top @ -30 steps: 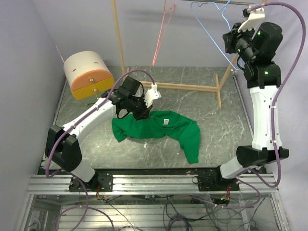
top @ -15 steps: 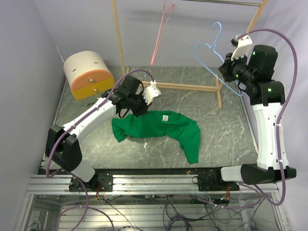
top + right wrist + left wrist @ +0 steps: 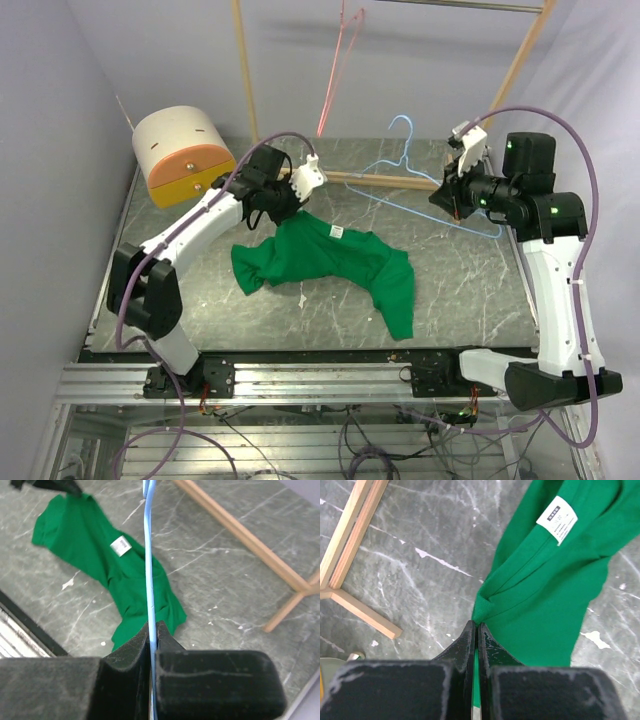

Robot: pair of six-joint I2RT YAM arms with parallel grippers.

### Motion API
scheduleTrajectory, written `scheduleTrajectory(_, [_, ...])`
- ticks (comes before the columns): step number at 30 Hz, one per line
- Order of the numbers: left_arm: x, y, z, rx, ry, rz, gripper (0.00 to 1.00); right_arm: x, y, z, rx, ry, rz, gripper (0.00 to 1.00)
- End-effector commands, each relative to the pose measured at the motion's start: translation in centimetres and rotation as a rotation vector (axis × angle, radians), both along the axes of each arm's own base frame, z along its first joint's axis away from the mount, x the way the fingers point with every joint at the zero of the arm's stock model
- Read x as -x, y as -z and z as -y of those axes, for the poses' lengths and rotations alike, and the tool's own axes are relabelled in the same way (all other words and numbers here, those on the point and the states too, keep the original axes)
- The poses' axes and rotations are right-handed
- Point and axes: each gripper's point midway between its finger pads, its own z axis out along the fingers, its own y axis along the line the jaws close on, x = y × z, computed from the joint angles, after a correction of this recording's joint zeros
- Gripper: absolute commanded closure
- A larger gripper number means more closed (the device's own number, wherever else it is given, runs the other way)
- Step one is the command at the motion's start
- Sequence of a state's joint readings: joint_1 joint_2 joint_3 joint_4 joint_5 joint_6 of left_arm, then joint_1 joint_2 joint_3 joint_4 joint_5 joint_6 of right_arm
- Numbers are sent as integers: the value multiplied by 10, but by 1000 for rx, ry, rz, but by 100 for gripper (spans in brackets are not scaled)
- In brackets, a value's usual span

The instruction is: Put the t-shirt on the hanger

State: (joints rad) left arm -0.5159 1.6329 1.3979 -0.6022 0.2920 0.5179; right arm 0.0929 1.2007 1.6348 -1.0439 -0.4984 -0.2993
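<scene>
The bright green t-shirt (image 3: 330, 262) lies crumpled on the grey table, its white neck label (image 3: 337, 232) facing up. My left gripper (image 3: 285, 210) is shut on the shirt's upper left edge and lifts it; the pinched cloth (image 3: 530, 595) shows in the left wrist view between the jaws (image 3: 477, 630). My right gripper (image 3: 455, 195) is shut on the light blue hanger (image 3: 425, 190) and holds it high over the table, right of the shirt. In the right wrist view the hanger wire (image 3: 147, 555) runs straight out of the jaws (image 3: 152, 630) above the shirt (image 3: 110, 565).
A wooden rack stands at the back, its base bar (image 3: 385, 181) on the table and uprights (image 3: 245, 75) rising. A pink-red hanger (image 3: 335, 70) hangs from it. A beige and orange drum (image 3: 182, 155) sits at the back left.
My right arm has brought the blue hanger down from the rail to well above the table. My left gripper has stayed closed on the shirt's edge and pulled it back.
</scene>
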Motion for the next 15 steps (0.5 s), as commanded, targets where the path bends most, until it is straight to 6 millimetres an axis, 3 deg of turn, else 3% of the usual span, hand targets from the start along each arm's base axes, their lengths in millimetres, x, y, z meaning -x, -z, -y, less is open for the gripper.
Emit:
scheduleTrajectory(1, [-32,-11,-2,8,4,69,93,20,7,-18,-3,-167,-7,100])
scheduleTrajectory(9, [-31,-22,10,55,75,55,93,27,11,-34,-37,-265,-5,100])
scheduleTrajectory(15, [-20,-32,16,81,126,26,93,31,31,-43,-6,-300,-44,100])
